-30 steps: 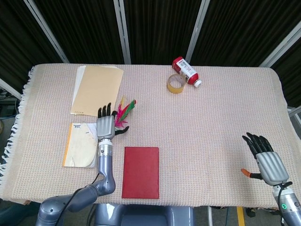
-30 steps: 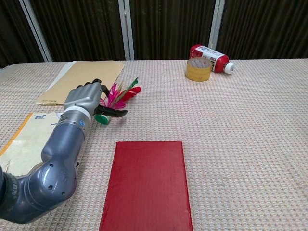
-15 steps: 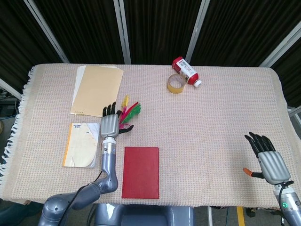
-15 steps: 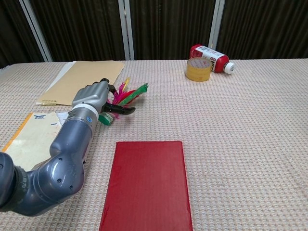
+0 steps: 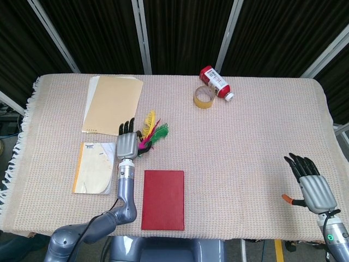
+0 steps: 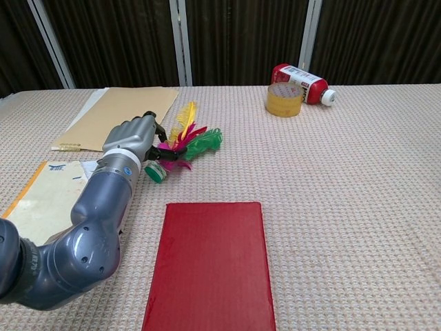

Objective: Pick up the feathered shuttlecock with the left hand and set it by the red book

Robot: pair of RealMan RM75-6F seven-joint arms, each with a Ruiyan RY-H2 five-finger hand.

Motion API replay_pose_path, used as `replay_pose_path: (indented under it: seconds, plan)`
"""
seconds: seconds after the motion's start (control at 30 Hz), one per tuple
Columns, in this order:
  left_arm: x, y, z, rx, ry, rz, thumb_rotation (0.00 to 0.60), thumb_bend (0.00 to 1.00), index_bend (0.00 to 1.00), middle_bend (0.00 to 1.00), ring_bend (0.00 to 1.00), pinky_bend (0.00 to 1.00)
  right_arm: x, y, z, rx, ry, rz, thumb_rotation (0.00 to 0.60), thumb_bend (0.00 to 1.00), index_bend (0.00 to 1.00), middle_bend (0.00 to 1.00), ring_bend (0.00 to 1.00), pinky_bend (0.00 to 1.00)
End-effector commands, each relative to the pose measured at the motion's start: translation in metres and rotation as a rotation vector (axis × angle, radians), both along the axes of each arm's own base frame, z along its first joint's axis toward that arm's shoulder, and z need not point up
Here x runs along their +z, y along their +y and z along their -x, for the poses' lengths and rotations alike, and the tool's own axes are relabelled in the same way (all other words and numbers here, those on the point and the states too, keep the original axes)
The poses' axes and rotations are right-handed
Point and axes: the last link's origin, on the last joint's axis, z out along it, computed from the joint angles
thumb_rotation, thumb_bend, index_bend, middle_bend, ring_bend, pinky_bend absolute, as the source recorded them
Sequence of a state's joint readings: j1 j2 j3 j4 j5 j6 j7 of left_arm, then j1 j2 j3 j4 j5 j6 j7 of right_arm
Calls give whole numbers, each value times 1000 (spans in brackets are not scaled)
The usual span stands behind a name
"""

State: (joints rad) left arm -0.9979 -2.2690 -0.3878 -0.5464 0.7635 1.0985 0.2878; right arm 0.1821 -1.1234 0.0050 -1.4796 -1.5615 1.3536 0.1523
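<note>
Just beyond the red book [image 5: 163, 199], the left hand [image 5: 127, 144] pinches the feathered shuttlecock [image 5: 153, 133] at its base, feathers fanning out to its right.

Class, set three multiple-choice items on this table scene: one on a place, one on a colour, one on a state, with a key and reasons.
1. Where is the tape roll?
A. beside the red bottle
B. on the red book
C. on the folder

2. What colour is the shuttlecock base?
A. blue
B. green
C. black

3. How is the right hand?
A. holding the tape
B. pressing the book
C. open, holding nothing

Key: 1 A, the roll lies against the bottle at the far side. 2 B, green base shows by the left hand. 3 C, its fingers are apart near the table's edge.
</note>
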Motion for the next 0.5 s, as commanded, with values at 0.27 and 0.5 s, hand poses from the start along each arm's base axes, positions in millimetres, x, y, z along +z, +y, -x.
replay_pose_path:
  seconds: [0.27,0.5]
  plan:
    - [3,0,3,-16,-16,-23,443,560,684,0,0,0,0,4,-1,9,0,-8,600,102,0,0,0,0]
    - [3,-1,4,-34,-13,-21,467,614,717,0,0,0,0,6,-1,10,2,-7,600,102,0,0,0,0]
